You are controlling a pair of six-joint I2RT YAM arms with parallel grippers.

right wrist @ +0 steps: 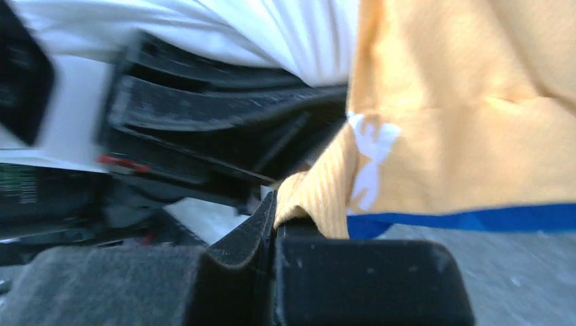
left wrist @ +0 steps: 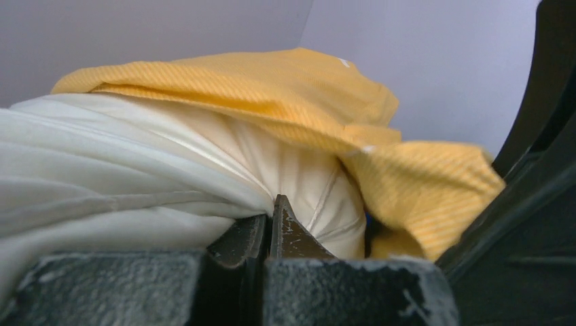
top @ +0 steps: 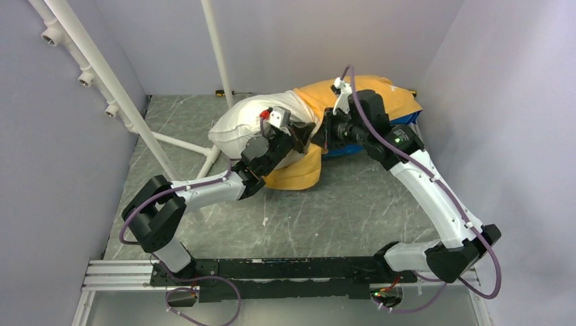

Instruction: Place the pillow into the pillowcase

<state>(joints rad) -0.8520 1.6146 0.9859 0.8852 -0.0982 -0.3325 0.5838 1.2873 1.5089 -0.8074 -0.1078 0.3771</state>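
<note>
Mid-stuffing here: our left fingers (left wrist: 272, 231), pressed together, pinch the plump white stuffed pillow (left wrist: 102, 170), half inside the thin yellow-orange fabric pillowcase (left wrist: 272, 81). Our right fingers (right wrist: 274, 224) nip its hem (right wrist: 309, 197). Next, we judge, draw that hem toward the left fingers, over the bare end.

Robot test cell in a lab: plain pale lavender wall panels (top: 306, 41) box in the desk (top: 339, 210) at 9, 12 and 3 o'clock, and the desk top is grey, marbled and scuffed. A white plastic pipe frame (top: 103, 68) with elbow fittings slants in from 11 o'clock toward centre. At 6 o'clock an aluminium rail (top: 119, 272) and a black base plate (top: 285, 266) carry two white-and-black arms, the left arm (top: 204, 190) and the right arm (top: 435, 190). Loose purple cable (top: 498, 272) trails along them, and a small green status light (top: 396, 141) glows on the right one.
</note>
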